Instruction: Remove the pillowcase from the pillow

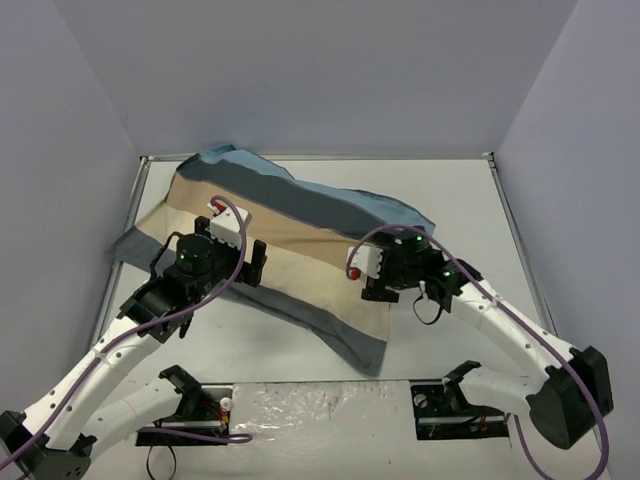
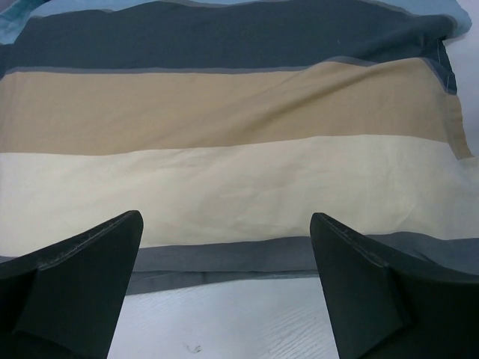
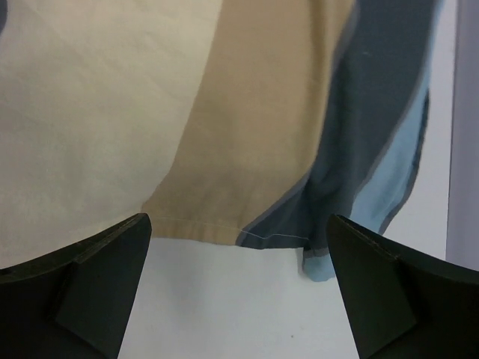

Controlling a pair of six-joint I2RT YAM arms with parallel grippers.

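black left gripper (image 2: 224,224) and right gripper (image 3: 239,224), jaws spread wide and empty, hover over the soft striped pillowcase (image 1: 300,235) — tan, beige, slate, teal bands — lying flat, slantwise on the white table (image 1: 270,345).

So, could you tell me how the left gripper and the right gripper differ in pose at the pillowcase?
The left gripper faces the pillowcase at its long side, stripes crossing its view; the right gripper faces the short hemmed end, stripes running away from it. The left gripper hangs over its left part, the right gripper by its right end. Both are open, holding nothing.
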